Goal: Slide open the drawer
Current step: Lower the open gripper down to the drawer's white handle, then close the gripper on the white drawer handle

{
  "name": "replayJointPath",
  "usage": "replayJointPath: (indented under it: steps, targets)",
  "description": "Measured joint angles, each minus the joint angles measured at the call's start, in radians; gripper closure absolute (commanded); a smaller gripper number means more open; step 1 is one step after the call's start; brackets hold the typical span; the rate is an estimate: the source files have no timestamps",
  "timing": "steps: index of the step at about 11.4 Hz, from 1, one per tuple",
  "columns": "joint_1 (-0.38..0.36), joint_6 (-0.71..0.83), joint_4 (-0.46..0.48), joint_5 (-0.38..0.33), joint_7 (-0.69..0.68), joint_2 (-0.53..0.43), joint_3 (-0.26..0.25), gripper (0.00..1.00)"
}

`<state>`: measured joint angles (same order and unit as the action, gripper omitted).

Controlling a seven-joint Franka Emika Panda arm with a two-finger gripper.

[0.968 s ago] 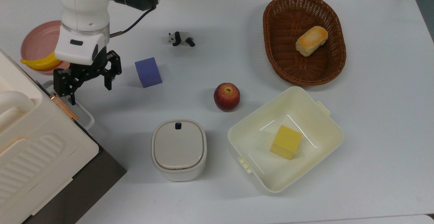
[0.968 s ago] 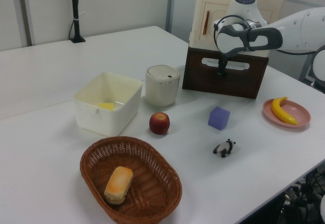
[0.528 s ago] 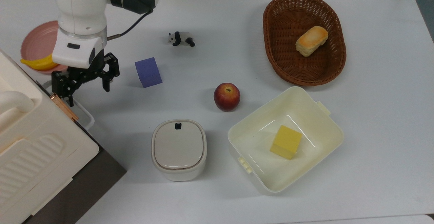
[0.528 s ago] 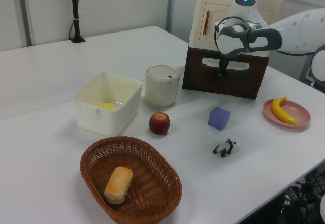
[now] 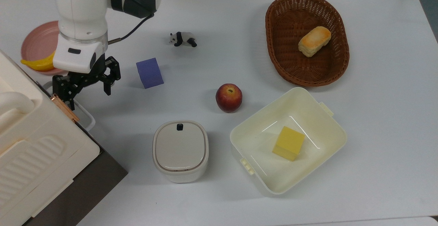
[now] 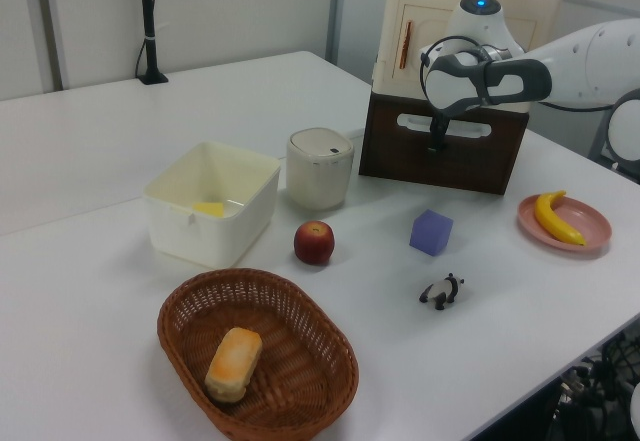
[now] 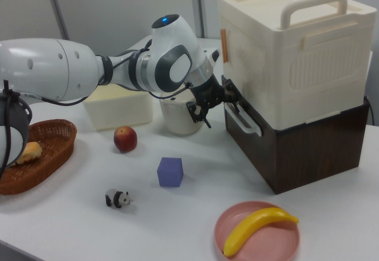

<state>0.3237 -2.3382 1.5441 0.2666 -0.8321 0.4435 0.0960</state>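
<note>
In the top view, the bread lies in the basket.

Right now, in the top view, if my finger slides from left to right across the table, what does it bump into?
Pink plate → tool → purple cube → toy panda → apple → cream square tub

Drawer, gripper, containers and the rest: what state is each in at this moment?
drawer: shut, front flush.
handle: not gripped.
gripper: open, at the handle.
ribbed box: closed, on the drawer unit.
lidded tub: lid on.
open tub: holds a yellow block.
basket: holds bread.
plate: holds a banana.
panda: standing on its feet.
</note>
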Motion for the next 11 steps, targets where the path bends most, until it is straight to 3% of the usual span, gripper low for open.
replayJointPath:
  steps: [3, 6, 8, 11]
  targets:
    - [0.0, 0.0, -0.001, 0.0, 0.0, 0.002, 0.0, 0.0]
    - [0.003, 0.0, -0.009, 0.0, 0.0, 0.008, 0.0, 0.31]
    - [0.004, 0.0, -0.014, 0.0, 0.0, 0.012, 0.0, 0.4]
    - [0.006, -0.003, -0.021, 0.0, 0.006, 0.014, 0.0, 0.4]
